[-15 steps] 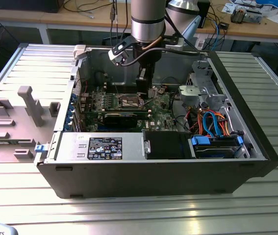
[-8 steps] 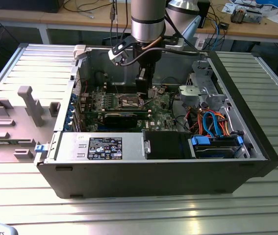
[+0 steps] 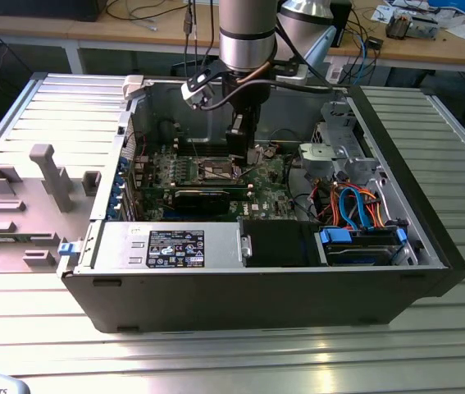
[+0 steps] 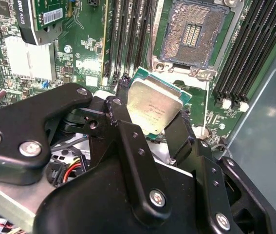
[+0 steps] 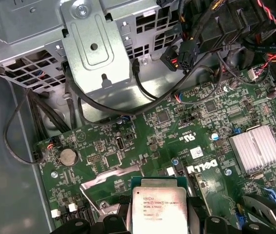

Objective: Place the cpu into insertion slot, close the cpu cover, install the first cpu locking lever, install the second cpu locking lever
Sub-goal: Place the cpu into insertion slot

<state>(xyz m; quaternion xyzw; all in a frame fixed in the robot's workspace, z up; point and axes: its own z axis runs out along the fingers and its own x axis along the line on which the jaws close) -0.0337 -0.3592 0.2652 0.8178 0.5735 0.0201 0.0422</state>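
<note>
My gripper (image 4: pixel 152 119) is shut on the cpu (image 4: pixel 153 105), a silvery-tan square plate on a green backing, pinched at two opposite edges by the black fingers (image 4: pixel 120 109). The cpu hangs tilted above the green board, apart from the insertion slot (image 4: pixel 191 34), which lies uncovered with its dark pin field and silvery rim. In the first wrist view the cpu (image 5: pixel 158 207) shows its printed face, with a silvery flap, likely the raised cpu cover (image 5: pixel 103 181), beside it. In the exterior view the gripper (image 3: pixel 244 156) hangs inside the case, just beside the insertion slot (image 3: pixel 218 170).
The open computer case (image 3: pixel 257 287) walls in the board. A metal drive cage (image 5: pixel 96 48) with black cables, a finned heat sink (image 5: pixel 255 147), a long black card (image 3: pixel 203 199) and memory slots (image 4: pixel 257 53) crowd the socket. Coloured cables (image 3: pixel 355 205) lie at the exterior view's right.
</note>
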